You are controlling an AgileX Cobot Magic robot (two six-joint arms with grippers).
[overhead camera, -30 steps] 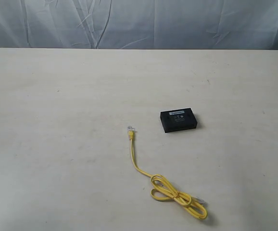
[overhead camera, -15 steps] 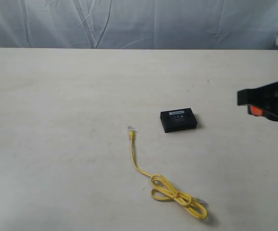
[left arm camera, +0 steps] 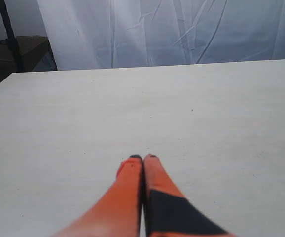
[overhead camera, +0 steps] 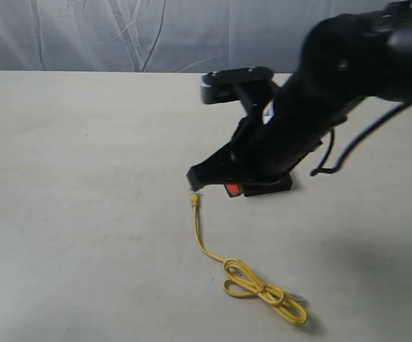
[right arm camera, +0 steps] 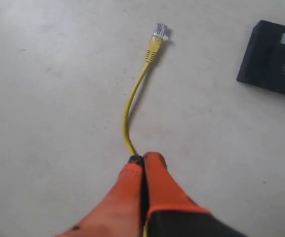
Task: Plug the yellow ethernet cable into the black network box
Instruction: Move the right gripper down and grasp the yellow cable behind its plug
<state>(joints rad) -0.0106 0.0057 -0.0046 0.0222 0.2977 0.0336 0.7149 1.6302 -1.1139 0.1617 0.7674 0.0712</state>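
The yellow ethernet cable (overhead camera: 197, 229) lies on the table, its clear plug (overhead camera: 193, 196) toward the black network box (overhead camera: 276, 186) and its coil (overhead camera: 263, 291) nearer the front. My right arm hides most of the box. My right gripper (overhead camera: 195, 179) hovers just by the plug. In the right wrist view the right gripper (right arm camera: 143, 158) is shut, and the cable (right arm camera: 129, 106) runs under its orange fingertips toward the plug (right arm camera: 158, 32). The box (right arm camera: 273, 59) lies apart from the plug there. My left gripper (left arm camera: 143, 158) is shut over bare table, away from both things.
The pale table (overhead camera: 78, 178) stretches wide on all sides. A wrinkled grey cloth backdrop (overhead camera: 120, 32) hangs behind its far edge. My right arm (overhead camera: 334, 85) reaches in from the right across the box. A dark stand (left arm camera: 9, 34) is off the table's far corner.
My right arm has swung in from the right edge across the box, so its gripper is now by the cable's plug. Cable and box have not moved.
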